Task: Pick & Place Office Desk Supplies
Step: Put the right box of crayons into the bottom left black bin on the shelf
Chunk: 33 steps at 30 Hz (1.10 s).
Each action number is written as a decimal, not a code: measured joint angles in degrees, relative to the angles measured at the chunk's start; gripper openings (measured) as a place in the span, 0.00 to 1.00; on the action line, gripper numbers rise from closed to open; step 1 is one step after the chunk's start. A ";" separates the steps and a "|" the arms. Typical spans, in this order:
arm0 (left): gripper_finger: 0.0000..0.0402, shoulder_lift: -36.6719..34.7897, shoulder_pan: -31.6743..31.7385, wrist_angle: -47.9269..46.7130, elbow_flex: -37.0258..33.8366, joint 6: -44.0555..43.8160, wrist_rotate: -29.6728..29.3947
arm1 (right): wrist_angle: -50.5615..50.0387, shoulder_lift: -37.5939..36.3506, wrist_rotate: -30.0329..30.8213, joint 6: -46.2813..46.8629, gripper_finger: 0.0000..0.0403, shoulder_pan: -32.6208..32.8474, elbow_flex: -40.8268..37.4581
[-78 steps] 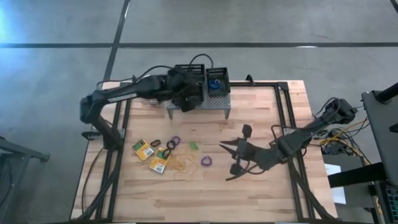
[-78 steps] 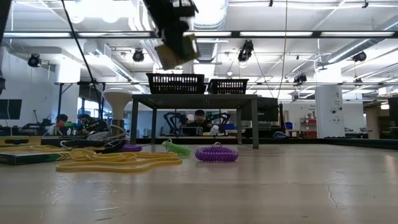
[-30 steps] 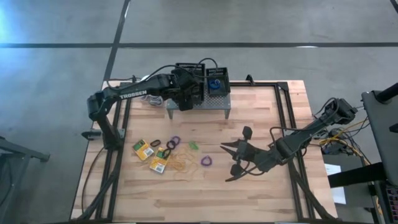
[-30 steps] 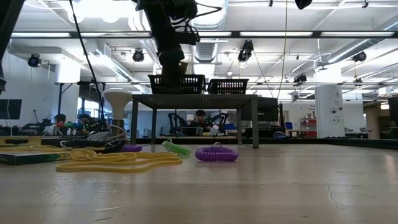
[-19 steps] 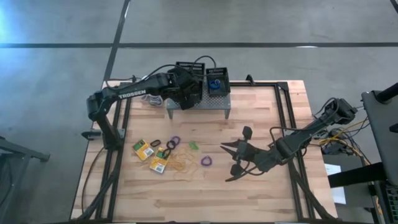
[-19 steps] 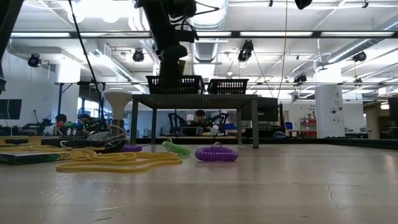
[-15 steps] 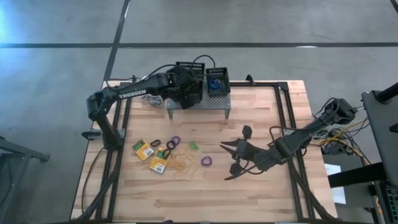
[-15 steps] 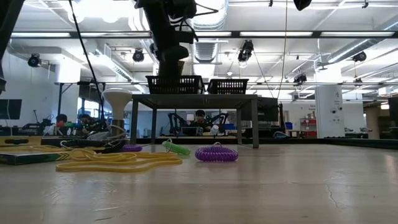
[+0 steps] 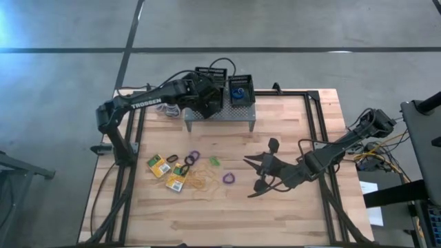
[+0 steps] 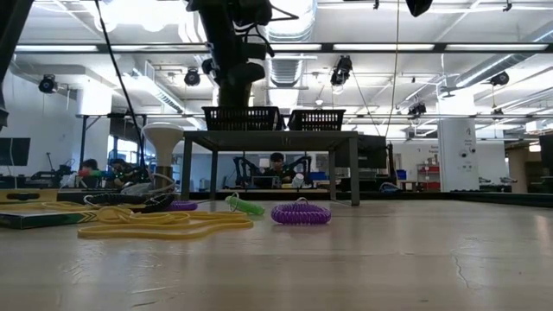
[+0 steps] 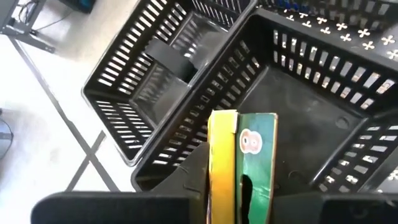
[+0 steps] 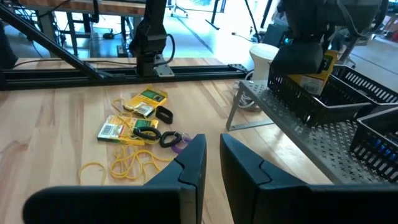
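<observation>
My left gripper [image 9: 209, 97] is at the table's far edge, over the left black mesh tray [image 9: 209, 76] on the grey perforated stand [image 9: 234, 114], shut on a yellow-and-green flat box [image 11: 242, 158]. The right mesh tray [image 9: 242, 90] holds a blue ring [image 9: 238, 93]. More yellow-and-green boxes [image 9: 158, 164], tan rubber bands [image 9: 201, 183], purple rings [image 9: 228, 178] and a green ring [image 9: 214, 161] lie on the table's left half. My right gripper [image 9: 256, 176] waits shut over the table's right half, touching nothing. My left gripper pinches the yellow-and-green box between its two fingers by its near end [image 11: 241, 190]. The fingers slant down from above. The box stands on edge, lifted, and its free end [image 11: 244, 121] points into the left mesh tray [image 11: 298, 106]; whether it touches the tray floor I cannot tell.
A white ball-shaped object with a coiled cord [image 9: 171, 109] sits left of the stand. A black ring [image 9: 172, 159] lies among the boxes. Bare wood spreads along the near edge [image 9: 220, 220] and between the stand and my right gripper.
My left gripper has moved a little toward the far edge and down. The box, which showed above the tray's rim in the low view a second ago, has sunk behind the rim. It has stayed shut on the box.
</observation>
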 joint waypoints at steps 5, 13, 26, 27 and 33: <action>0.17 -0.21 0.00 -1.51 0.00 -1.36 0.87 | 0.01 0.00 -0.01 0.00 0.11 0.02 -0.05; 0.10 -2.25 0.02 -4.42 1.37 -3.97 3.32 | 0.00 0.00 -0.02 0.00 0.11 -0.02 -0.05; 0.12 -2.12 3.33 -11.44 6.75 -13.19 6.78 | 0.34 0.00 -0.02 0.00 0.11 0.02 -0.07; 0.12 -2.12 3.54 -11.45 6.75 -13.83 6.76 | 0.39 0.00 -0.02 0.00 0.11 0.02 -0.07; 0.12 -1.88 3.98 -11.43 6.75 -15.39 7.75 | 0.50 0.00 -0.02 -0.01 0.11 0.02 -0.31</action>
